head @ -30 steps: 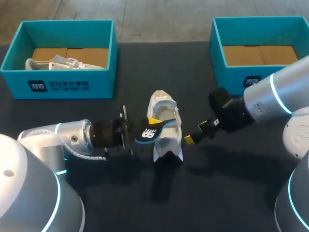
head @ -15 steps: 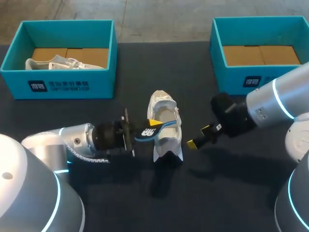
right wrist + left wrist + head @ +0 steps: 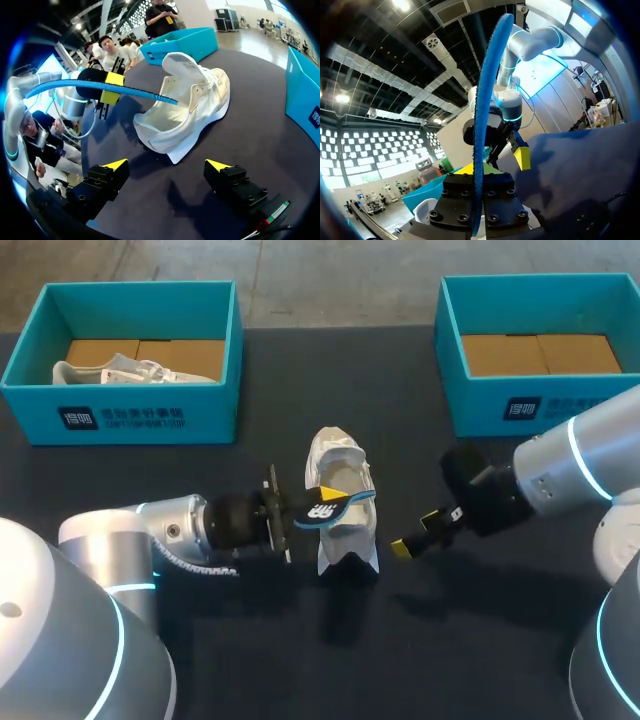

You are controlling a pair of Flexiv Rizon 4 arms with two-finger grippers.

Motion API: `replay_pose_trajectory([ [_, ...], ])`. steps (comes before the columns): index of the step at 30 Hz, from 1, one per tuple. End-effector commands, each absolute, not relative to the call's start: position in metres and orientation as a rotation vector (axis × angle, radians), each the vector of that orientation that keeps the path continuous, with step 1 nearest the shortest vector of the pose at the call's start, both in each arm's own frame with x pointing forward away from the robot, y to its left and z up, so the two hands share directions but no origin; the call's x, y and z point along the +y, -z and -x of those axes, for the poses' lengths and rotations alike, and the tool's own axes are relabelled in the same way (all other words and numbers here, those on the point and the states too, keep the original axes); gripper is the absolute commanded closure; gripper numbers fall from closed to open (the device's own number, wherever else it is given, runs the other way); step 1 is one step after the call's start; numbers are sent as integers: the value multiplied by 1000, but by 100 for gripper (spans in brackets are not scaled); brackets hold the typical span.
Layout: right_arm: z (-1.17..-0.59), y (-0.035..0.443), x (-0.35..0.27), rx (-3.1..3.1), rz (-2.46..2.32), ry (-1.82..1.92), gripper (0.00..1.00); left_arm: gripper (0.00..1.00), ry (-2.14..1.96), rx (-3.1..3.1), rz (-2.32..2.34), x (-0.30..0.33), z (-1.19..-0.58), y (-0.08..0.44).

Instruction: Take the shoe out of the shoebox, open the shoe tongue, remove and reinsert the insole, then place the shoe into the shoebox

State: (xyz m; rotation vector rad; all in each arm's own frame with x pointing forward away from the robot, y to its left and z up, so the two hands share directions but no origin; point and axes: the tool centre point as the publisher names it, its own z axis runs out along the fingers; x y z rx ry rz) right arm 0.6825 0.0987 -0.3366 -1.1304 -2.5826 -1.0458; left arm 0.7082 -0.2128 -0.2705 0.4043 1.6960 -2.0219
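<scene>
Left gripper (image 3: 306, 506): arm lies level, clamped on the insole (image 3: 332, 508), which juts ahead over the shoe (image 3: 338, 452).
Right gripper (image 3: 167, 164): spread wide, empty; shoe just ahead.

Left end effector (image 3: 311, 502) lies level, clamped on the insole (image 3: 345, 502); right end effector (image 3: 415, 532) hovers spread wide.

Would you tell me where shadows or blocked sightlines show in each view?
Head view: the shoe and right gripper throw soft shadows on the table toward the robot. Left wrist view: the insole, edge-on, crosses in front of the right arm. Right wrist view: shadow pools beneath the shoe.
</scene>
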Motion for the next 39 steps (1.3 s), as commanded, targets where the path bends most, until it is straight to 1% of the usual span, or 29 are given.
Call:
replay_pose_trajectory([
  [1,-679,338,96,-2580,1138,1054,0,100,2000,1707,-413,-220,-707,269],
  [39,-682,349,91,-2586,1125,1056,0,100,1903,1820,-436,-222,-721,305],
])
